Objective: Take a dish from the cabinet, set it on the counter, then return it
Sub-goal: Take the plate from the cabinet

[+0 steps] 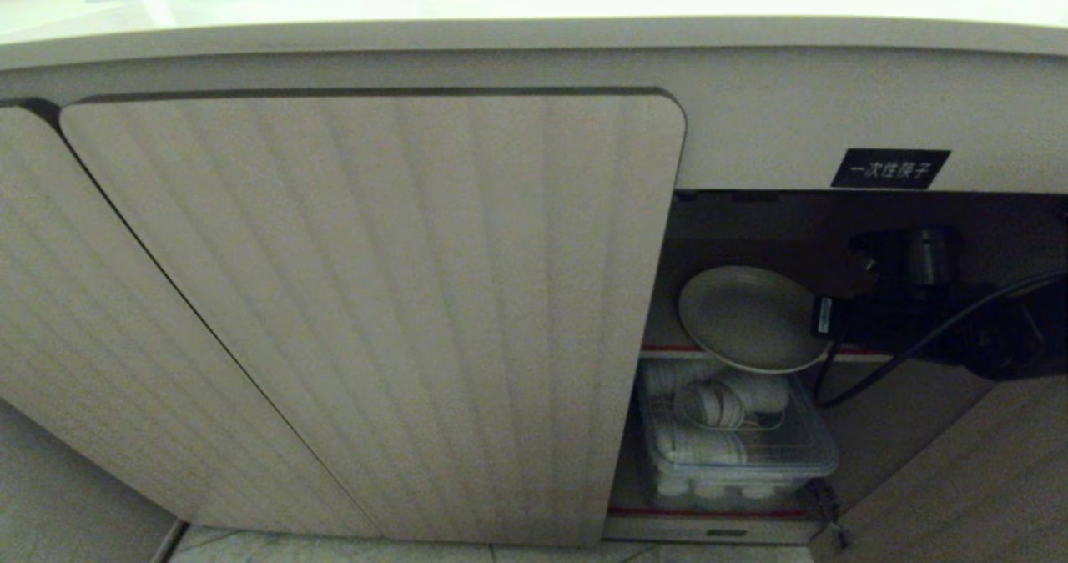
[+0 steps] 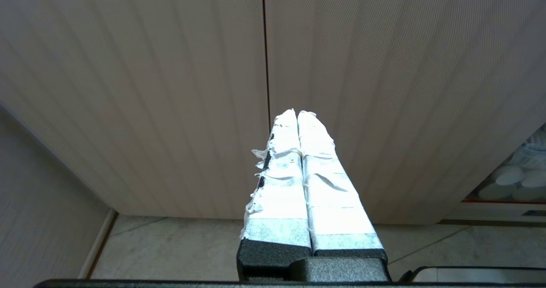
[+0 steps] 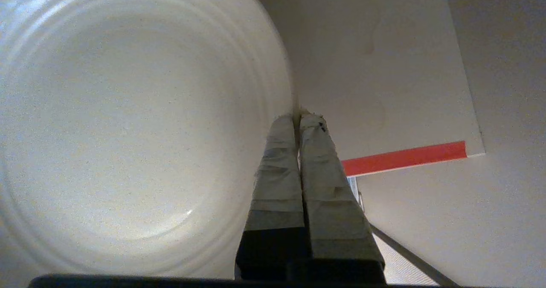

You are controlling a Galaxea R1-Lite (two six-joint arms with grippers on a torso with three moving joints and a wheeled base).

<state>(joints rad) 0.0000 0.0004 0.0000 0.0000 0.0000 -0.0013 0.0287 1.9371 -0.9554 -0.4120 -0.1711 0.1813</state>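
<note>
The dish (image 1: 747, 317) is a cream-white round plate. It hangs tilted in the open right part of the cabinet (image 1: 375, 313), just over the red-edged shelf (image 1: 676, 349). My right gripper (image 1: 822, 317) reaches in from the right and is shut on the dish's right rim. In the right wrist view the taped fingertips (image 3: 311, 123) pinch the rim of the dish (image 3: 128, 130), with the shelf (image 3: 405, 158) behind. The counter (image 1: 501, 12) runs across the top. My left gripper (image 2: 297, 113) is shut and empty, parked low in front of the closed ribbed doors (image 2: 170, 87).
Below the shelf sits a clear plastic box (image 1: 734, 438) of stacked white bowls and cups. A black label (image 1: 890, 168) marks the panel above the opening. The swung-open door (image 1: 959, 480) stands at the lower right, and a black cable (image 1: 918, 346) trails from my right arm.
</note>
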